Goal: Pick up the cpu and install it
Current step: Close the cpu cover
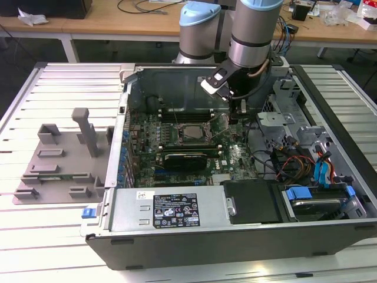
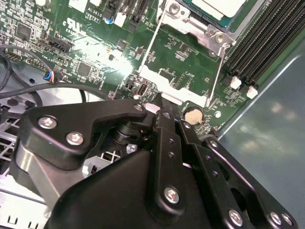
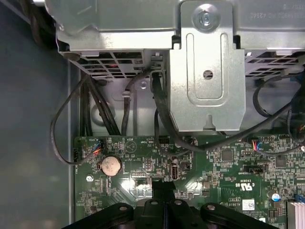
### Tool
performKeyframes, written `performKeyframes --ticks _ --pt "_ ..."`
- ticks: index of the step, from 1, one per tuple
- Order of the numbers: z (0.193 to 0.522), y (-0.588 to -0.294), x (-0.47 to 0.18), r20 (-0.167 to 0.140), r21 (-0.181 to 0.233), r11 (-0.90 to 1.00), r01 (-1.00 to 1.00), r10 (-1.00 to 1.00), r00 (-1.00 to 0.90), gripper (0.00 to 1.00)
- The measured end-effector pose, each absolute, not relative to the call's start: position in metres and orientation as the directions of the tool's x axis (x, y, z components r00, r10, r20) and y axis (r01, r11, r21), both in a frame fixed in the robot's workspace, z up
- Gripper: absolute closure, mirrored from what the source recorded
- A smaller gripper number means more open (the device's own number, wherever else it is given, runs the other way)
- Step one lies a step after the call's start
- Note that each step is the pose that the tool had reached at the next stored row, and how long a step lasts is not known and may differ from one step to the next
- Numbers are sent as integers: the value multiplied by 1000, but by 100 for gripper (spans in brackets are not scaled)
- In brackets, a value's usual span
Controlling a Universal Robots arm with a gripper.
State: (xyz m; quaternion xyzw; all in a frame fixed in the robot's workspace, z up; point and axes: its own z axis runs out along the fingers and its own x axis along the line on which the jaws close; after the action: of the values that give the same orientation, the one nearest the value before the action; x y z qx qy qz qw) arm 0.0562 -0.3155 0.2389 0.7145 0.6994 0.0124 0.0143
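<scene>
Just beside the seated cpu (image 1: 191, 133), tool (image 1: 234, 118) over motherboard (image 1: 237, 160)

The slatted white tabletop (image 1: 47, 236) carries an open computer case (image 1: 206, 239) and, at the exterior view's left, a grey plastic tray (image 1: 56, 171).

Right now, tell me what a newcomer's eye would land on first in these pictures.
The open computer case with its green motherboard fills the middle of the exterior view, and the robot arm reaches down into it. Its black end effector hangs close over the board beside the socket, where the cpu appears to lie. A grey plastic tray sits outside the case, on the exterior view's left.
</scene>
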Motion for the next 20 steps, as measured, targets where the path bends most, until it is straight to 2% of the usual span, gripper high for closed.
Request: performKeyframes --ticks 15,20 --pt "241 -315 46 -3 39 -21 999 1000 21 89" --pt "241 -313 25 -2 40 -21 999 1000 21 89"
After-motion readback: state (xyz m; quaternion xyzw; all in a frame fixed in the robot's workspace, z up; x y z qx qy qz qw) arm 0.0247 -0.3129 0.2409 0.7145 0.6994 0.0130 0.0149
